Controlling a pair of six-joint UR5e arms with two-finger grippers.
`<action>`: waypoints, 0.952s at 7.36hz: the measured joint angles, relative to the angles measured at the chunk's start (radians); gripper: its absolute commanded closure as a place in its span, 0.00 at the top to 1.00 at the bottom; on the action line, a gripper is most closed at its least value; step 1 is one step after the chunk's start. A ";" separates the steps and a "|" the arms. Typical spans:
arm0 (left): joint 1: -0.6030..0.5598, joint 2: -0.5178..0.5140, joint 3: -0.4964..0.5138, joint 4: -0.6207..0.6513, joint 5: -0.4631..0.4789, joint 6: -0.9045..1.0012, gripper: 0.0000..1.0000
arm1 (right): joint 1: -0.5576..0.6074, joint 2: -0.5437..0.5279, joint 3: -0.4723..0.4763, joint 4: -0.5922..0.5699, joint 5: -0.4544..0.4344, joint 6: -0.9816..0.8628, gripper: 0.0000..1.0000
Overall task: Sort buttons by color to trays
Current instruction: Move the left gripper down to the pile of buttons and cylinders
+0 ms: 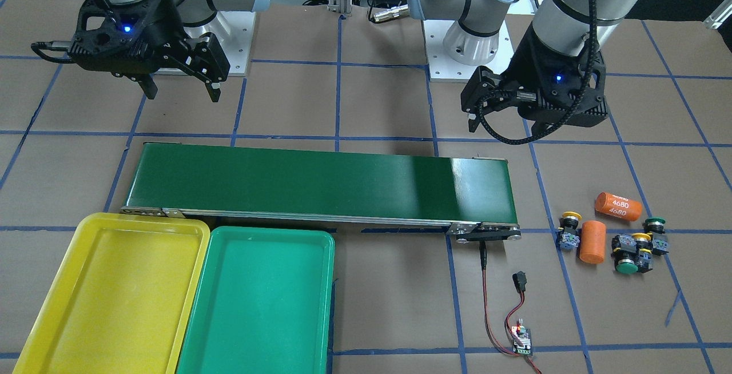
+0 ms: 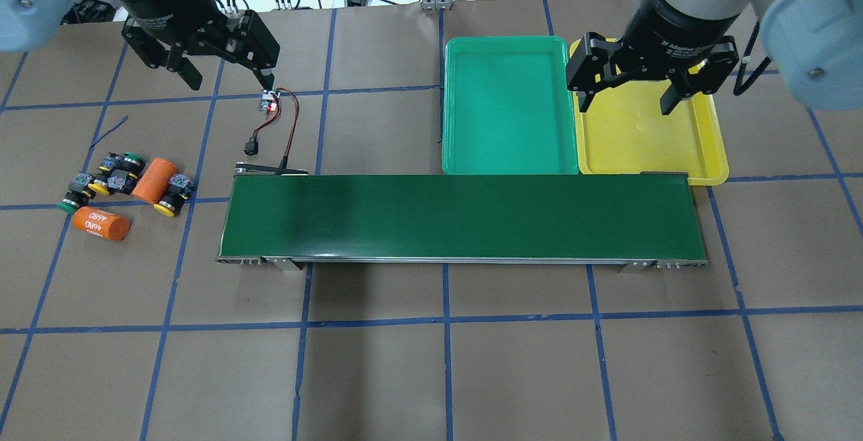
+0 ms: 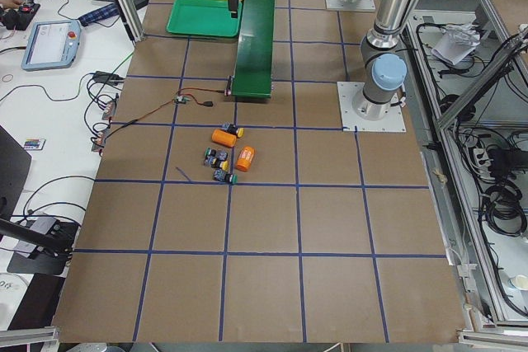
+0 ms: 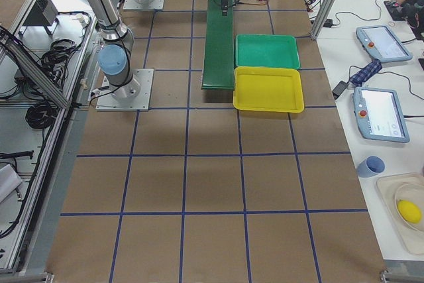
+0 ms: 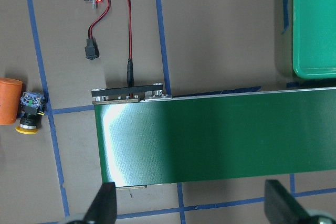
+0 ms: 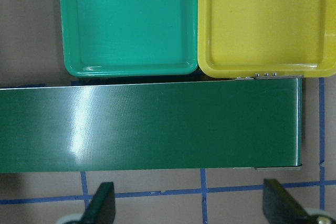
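Left gripper [image 2: 229, 78] and right gripper [image 2: 627, 96] hang open, empty. Beyond the belt [image 2: 458, 218], buttons [image 2: 116, 181] crowd cylinders [image 2: 154, 180]; a pinch there may catch two or scatter them.

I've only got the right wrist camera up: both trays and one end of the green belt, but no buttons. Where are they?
Observer: All four buttons lie on the table past the other end of the conveyor belt, on the robot's left side, mixed in with two orange cylinders.
Operator: Is the left gripper on one of them?
Observer: No. The left gripper is open, with nothing between its fingers.
Operator: Which button is closest to the belt?
Observer: A yellow-capped button, lying on its side right beside one of those cylinders.
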 measured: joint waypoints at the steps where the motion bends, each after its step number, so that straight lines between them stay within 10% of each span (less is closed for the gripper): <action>1: 0.001 0.000 0.000 0.000 0.000 0.000 1.00 | 0.000 0.000 0.000 0.000 0.000 0.000 1.00; 7: 0.341 -0.170 -0.049 0.092 -0.006 0.404 1.00 | 0.000 0.000 0.000 0.000 0.000 0.000 1.00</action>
